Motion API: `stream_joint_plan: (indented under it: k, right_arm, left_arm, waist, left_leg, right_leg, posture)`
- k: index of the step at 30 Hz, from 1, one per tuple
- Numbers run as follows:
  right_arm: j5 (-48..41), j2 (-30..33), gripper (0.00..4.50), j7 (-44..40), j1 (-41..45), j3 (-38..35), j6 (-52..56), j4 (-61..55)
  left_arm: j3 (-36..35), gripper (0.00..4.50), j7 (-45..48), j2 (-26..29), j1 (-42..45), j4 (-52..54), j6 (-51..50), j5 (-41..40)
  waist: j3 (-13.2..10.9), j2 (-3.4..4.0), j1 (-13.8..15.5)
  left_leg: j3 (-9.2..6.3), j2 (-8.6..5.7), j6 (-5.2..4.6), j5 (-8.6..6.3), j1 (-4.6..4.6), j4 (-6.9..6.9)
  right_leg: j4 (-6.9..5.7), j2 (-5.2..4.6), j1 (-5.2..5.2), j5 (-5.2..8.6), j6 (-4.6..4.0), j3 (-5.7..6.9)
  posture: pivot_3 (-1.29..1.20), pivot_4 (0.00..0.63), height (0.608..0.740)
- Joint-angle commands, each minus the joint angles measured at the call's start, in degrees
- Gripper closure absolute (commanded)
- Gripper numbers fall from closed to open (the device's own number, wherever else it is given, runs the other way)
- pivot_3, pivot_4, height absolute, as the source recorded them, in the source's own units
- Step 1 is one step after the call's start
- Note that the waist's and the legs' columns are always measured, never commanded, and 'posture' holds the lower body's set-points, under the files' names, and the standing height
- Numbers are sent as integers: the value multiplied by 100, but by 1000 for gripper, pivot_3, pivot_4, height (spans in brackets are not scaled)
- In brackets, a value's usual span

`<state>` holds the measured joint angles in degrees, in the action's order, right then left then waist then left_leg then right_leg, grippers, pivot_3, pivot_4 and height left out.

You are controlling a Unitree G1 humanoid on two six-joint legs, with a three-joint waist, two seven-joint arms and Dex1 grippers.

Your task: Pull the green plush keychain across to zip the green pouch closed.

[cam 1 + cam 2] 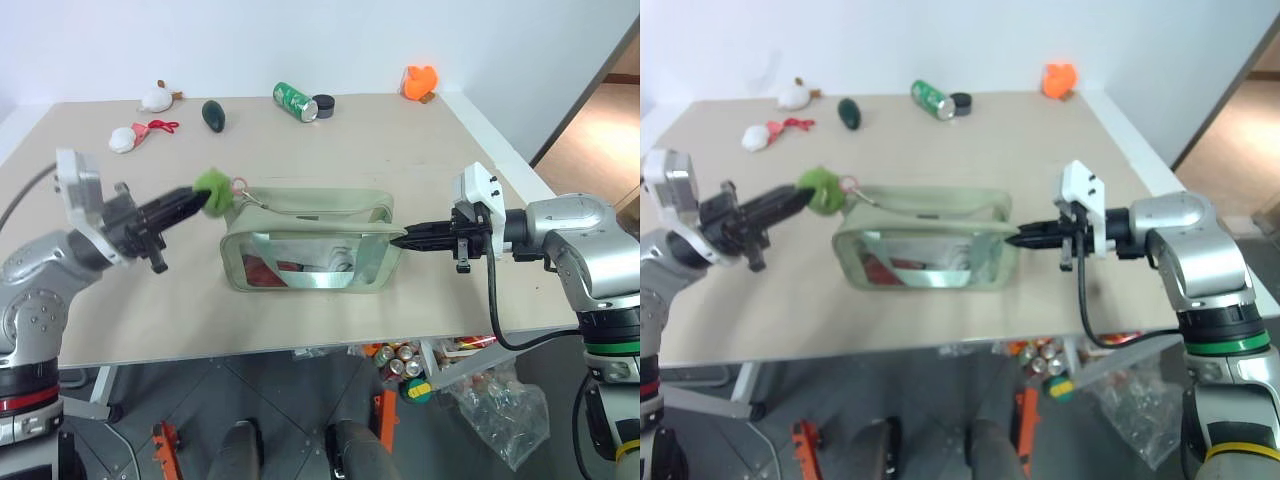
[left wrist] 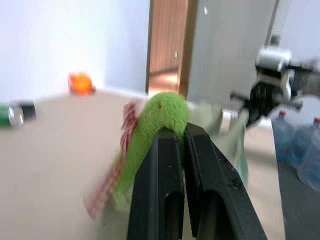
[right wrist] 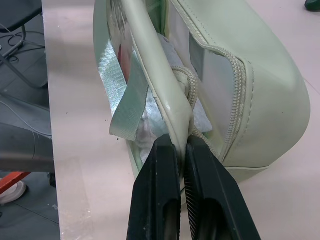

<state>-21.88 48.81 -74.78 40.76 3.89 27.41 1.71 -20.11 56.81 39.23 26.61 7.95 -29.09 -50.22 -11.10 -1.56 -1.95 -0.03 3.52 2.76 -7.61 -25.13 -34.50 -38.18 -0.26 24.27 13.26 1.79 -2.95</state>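
while the left gripper (image 1: 197,201) pinches the green plush keychain (image 1: 214,189), the right gripper (image 1: 400,240) clamps the green pouch (image 1: 310,212).

A pale beige tabletop (image 1: 330,150) stands before my plain white wall (image 1: 250,40), with grey floor (image 1: 250,400) below it.

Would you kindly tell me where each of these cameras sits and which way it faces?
Left eye and right eye views: on the head, looking forward and down over the table; both arms show.
Left wrist view: on the left wrist, looking along the left pincer, shut on the green plush keychain.
Right wrist view: on the right wrist, looking along the right pincer, shut on the green pouch edge.
Shared: the pouch appears in all four.
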Motion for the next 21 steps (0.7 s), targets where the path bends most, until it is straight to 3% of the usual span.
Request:
stream_joint_plan:
  k: [1,6,15,16,21]
  right_arm:
    - [39,-11,4500,-5,40,15,-38,-100]
    - [44,0,4500,12,37,-14,-26,-122]
    - [13,51,4500,65,-62,-78,25,-236]
    - [12,55,4500,69,-67,-83,28,-239]
    - [5,43,4500,78,-40,-72,30,-226]
  left_arm:
    - [152,4420,80,-28,235,311,-13,-115]
    - [477,4420,53,-197,497,509,-117,-210]
    - [845,4420,231,-106,188,270,-100,263]
    - [821,3776,182,-115,192,238,-110,289]
    - [819,2102,196,-136,188,289,-58,362]
  waist:
    - [0,0,-5]
    - [0,0,-7]
    - [0,0,-18]
    - [0,-1,-18]
    - [0,-1,-20]
  left_leg:
    - [1,0,0,0,1,0]
    - [3,0,0,0,0,-3]
    - [5,0,0,0,1,-3]
    - [5,0,0,0,1,-4]
    - [7,0,0,0,1,-7]
  right_leg:
    - [0,0,0,-4,6,-2]
    - [0,1,0,-7,11,-4]
    - [0,4,0,-7,10,-12]
    - [0,4,0,-6,9,-11]
    - [0,4,0,-1,-2,-17]
  posture:
    - [0,150,740]
    - [0,150,740]
    - [0,150,740]
    - [0,150,740]
    - [0,150,740]
